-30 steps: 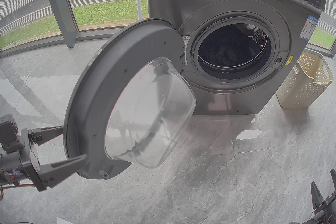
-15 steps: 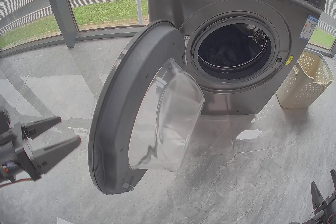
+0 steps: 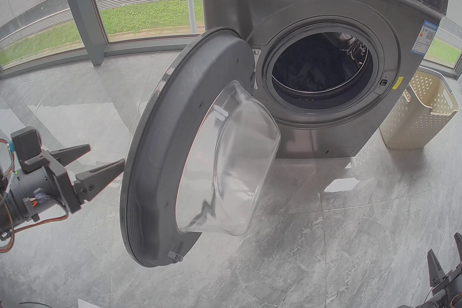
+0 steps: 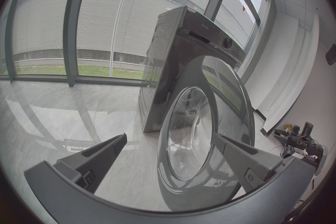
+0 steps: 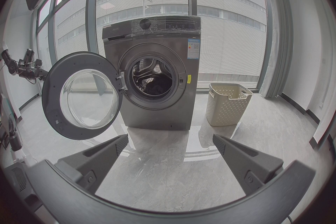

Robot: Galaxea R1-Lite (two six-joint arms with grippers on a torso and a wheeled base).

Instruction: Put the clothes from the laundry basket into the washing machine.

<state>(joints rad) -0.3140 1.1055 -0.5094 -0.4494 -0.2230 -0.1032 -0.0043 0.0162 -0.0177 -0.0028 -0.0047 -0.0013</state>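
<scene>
The washing machine (image 3: 308,1) stood on the floor (image 3: 337,237) with its door (image 3: 163,140) swung open and dark clothes (image 5: 158,87) in the drum (image 3: 349,51). The laundry basket (image 3: 418,116) stood just beside its right flank. The left hand (image 3: 106,156), fingers apart, was at the door's rim; the right hand (image 5: 169,137) gaped, low, well apart.

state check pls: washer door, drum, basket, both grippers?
Grey front-loading washing machine: upright.
Round grey door with clear glass bowl: swung open.
Drum: open to view, dark clothes inside.
Cream perforated plastic laundry basket: upright beside the machine, no clothes seen above its rim.
Left gripper: open, at the door's outer edge, holding nothing.
Right gripper: open, low, empty.
</scene>
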